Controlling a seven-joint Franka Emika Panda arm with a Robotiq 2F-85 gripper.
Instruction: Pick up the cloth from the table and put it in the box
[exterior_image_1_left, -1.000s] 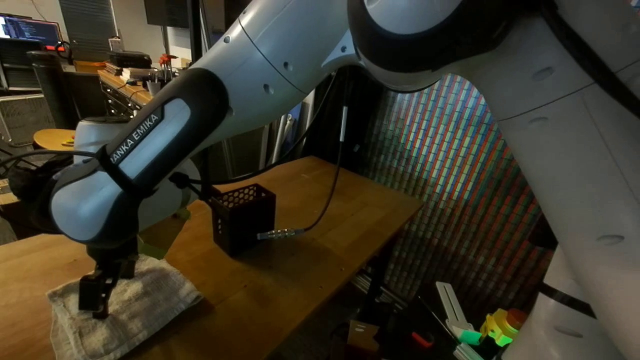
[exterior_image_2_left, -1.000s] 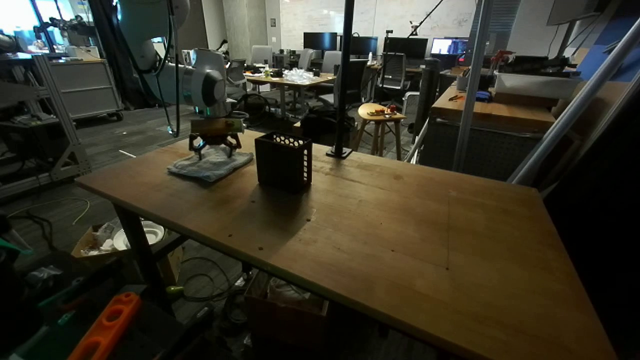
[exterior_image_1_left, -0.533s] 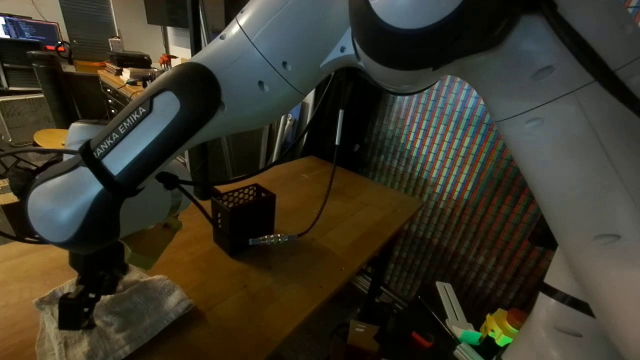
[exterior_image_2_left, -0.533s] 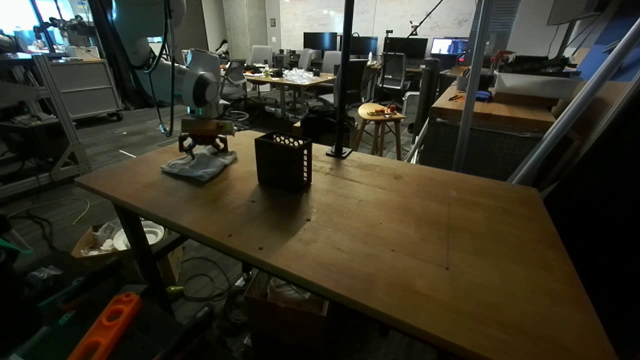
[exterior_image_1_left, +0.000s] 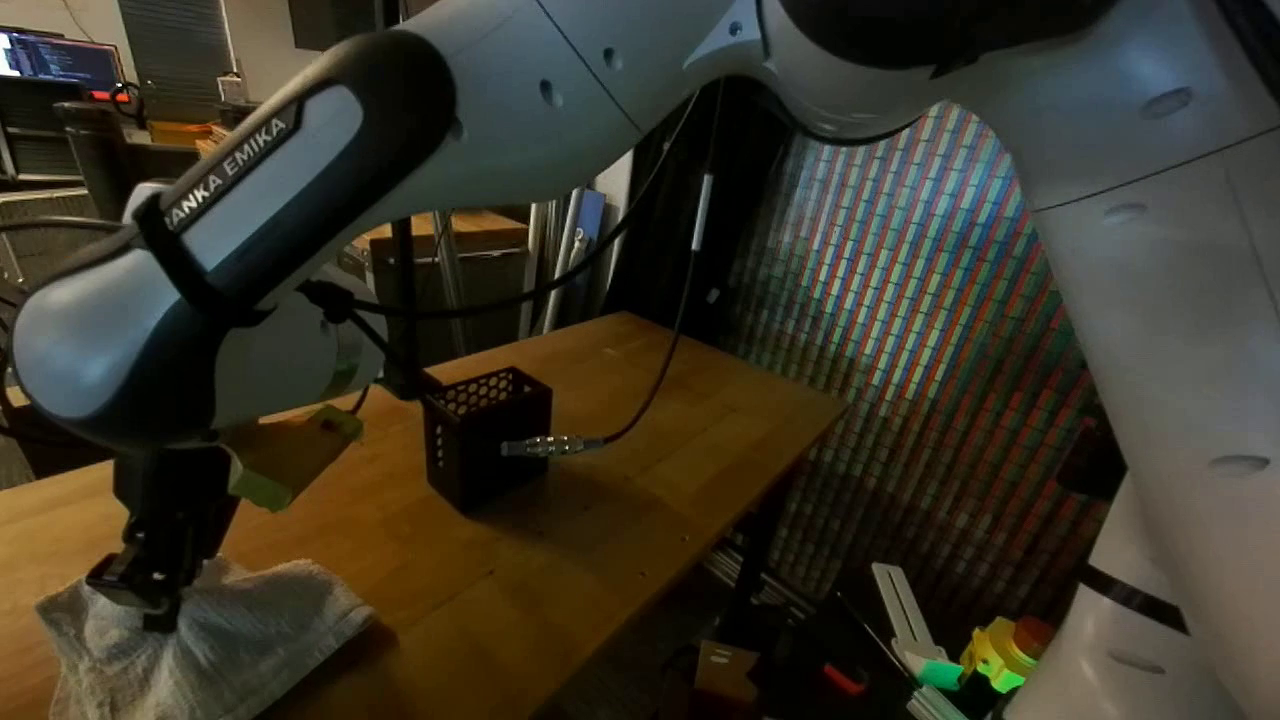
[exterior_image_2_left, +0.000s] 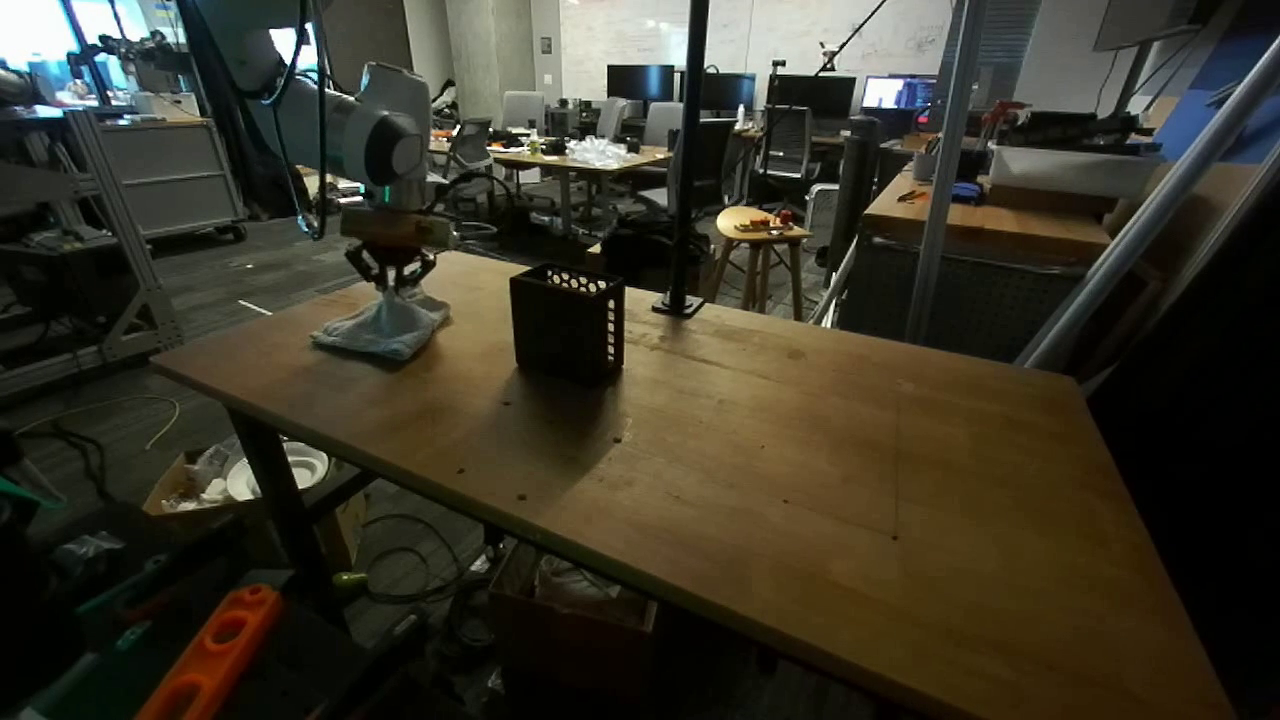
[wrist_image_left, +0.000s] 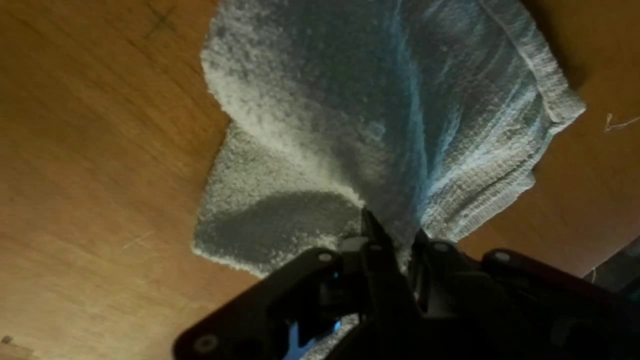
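The cloth is a pale, rough towel on the table, left of the box in both exterior views. My gripper has its fingers drawn together on a gathered fold of it, and folds fan out from the tips in the wrist view. In an exterior view the cloth rises to a peak under the gripper, while its outer parts rest on the tabletop. The box is black, upright and open-topped, with honeycomb holes. It stands a short way from the cloth; its inside floor is hidden.
A black post rises from the far table edge behind the box. The arm's cable with a metal connector hangs across the box in an exterior view. The wooden table stretches away beyond the box.
My gripper has slid away from the box, dragging the cloth along, then risen a little. Its fingers have gone from wide apart to shut, bunching the cloth into a peak.
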